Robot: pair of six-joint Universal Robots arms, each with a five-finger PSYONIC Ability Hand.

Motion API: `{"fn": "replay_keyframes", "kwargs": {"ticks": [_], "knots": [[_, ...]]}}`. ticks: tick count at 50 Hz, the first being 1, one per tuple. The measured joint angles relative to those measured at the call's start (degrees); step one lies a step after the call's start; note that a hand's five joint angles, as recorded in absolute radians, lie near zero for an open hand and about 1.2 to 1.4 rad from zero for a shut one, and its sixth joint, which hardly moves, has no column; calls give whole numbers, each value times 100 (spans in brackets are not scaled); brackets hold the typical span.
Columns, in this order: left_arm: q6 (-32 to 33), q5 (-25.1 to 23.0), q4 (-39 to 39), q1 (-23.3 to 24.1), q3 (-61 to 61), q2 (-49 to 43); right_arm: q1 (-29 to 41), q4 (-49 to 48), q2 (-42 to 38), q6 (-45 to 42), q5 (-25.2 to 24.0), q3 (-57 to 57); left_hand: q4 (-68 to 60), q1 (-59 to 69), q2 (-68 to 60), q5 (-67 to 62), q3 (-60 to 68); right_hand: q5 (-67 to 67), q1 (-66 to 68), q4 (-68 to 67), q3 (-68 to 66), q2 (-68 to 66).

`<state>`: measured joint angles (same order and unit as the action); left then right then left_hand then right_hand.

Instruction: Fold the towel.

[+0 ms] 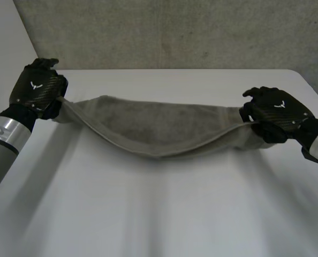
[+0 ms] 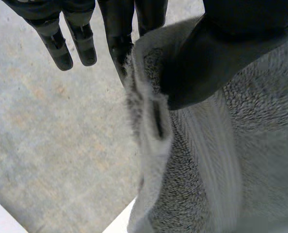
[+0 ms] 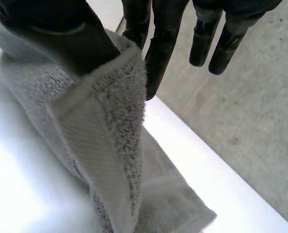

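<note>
Grey towel [image 1: 159, 128] is strung between both ends, middle sagging low over the white desk [image 1: 148, 214]. It looks soft, floppy and probably light, so the corners are the spot to grab. Left robot hand [image 1: 37, 88] and right robot hand [image 1: 277, 110] each pinch an end, thumb against finger. Thumbs cover the corners, so I can't tell how many layers they've got.

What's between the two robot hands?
A grey towel, sagging in the middle, hangs between the left robot hand and the right robot hand, seen in the head view.
</note>
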<state>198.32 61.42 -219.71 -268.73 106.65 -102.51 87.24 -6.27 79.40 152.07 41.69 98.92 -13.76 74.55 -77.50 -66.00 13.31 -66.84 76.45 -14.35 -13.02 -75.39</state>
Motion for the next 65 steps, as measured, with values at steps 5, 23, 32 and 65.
{"fn": "replay_keyframes", "kwargs": {"ticks": [5, 23, 32, 65], "knots": [[-31, -9, 415, 33, 136, 695, -252, 919, 524, -254, 13, -161, 0, 0, 0, 0, 0, 0, 0, 0, 0, 0], [-714, -105, 1371, 20, 524, 1811, -937, 1416, 1334, 367, 26, -412, 0, 0, 0, 0, 0, 0, 0, 0, 0, 0], [-242, -72, 1450, 80, -223, 140, -540, 1492, -144, 117, 335, -1222, 0, 0, 0, 0, 0, 0, 0, 0, 0, 0], [644, 539, 2275, 368, -3736, -3410, 809, 900, -3739, -283, 1871, -4325, 0, 0, 0, 0, 0, 0, 1, 0, 0, 0]]}}
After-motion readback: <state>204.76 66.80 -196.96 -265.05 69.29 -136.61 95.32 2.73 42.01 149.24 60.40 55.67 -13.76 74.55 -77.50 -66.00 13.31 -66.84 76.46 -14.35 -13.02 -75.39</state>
